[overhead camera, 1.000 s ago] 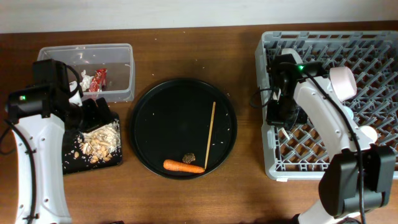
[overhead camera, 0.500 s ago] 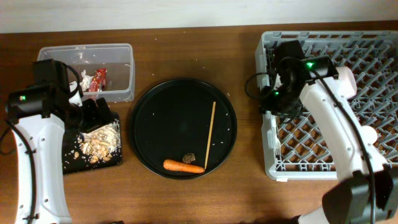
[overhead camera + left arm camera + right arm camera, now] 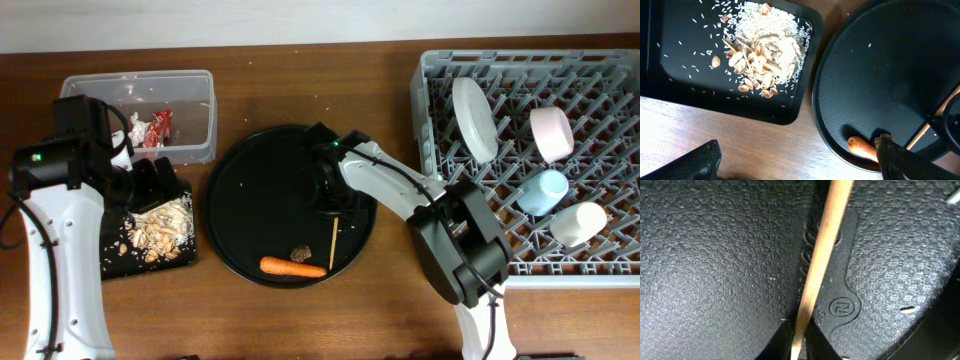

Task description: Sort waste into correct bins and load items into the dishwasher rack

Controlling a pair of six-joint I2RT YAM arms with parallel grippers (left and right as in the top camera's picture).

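Your right gripper (image 3: 799, 332) is down on the round black tray (image 3: 260, 190). Its dark fingertips (image 3: 780, 341) press in on either side of the thin wooden stick (image 3: 822, 255): a narrow pinch, with the stick flat on the textured tray floor. From overhead, the right arm reaches across from the rack side and hides the stick's upper half, so only the lower end shows, pointing at the near rim. Just beside that end sits the small brown lump (image 3: 300, 254), and right below it the orange carrot (image 3: 293, 267) lies along the rim.

Your left gripper (image 3: 797, 162) is spread wide with nothing between the fingers. It hovers over the black rectangular tray (image 3: 675, 87), with the round one beside it. Beige food scraps (image 3: 765, 50) are heaped in that rectangular tray. Behind it, the clear tub (image 3: 195, 100) holds the red wrapper (image 3: 160, 127) and the white tissue (image 3: 135, 122).

Over in the grey rack (image 3: 422, 110), the white plate (image 3: 473, 118) stands on edge. The pink cup (image 3: 551, 131), blue cup (image 3: 541, 191) and white cup (image 3: 578, 223) sit along the right side
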